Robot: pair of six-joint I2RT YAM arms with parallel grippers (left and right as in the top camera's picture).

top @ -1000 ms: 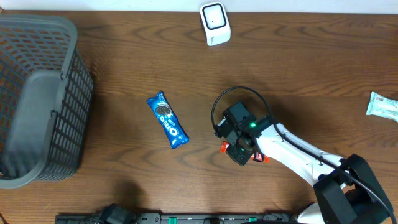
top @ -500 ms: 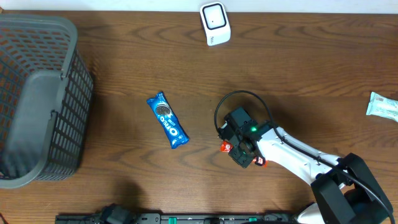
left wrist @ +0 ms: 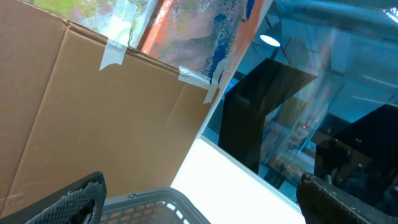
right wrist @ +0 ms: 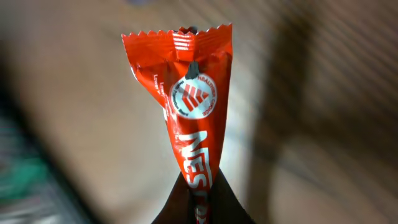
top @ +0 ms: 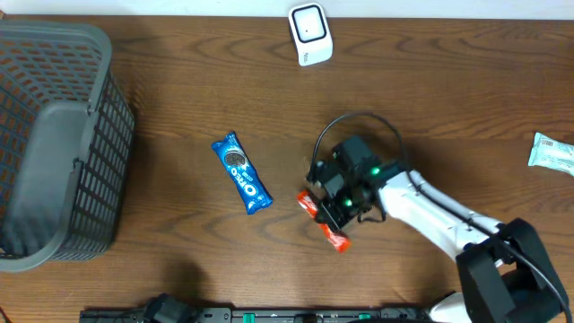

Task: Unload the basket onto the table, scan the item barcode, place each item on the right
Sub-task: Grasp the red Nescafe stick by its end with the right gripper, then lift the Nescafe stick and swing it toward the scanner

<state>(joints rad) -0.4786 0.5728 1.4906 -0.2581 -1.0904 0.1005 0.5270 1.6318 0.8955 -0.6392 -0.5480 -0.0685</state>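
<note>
You've got the brown wooden table (top: pixel 179 108) with the grey plastic mesh basket (top: pixel 112 135) sitting on its left side, nothing to do there. Your left hand (left wrist: pixel 199 208) is spread wide and empty, so ignore it. Your right hand (right wrist: pixel 199 202) is clenched on the middle of the long red foil Nestlé snack bar (right wrist: pixel 194 112), near the table's middle and well apart from the small white barcode scanner (top: pixel 310 34) at the far edge. The blue Oreo packet (top: pixel 241 173) lies near it on the left. My worry: you're pinching just the bar's middle, so the bar could swing or slip on the way over. I can't see the barcode either, so it may end up facing away from the scanner
</note>
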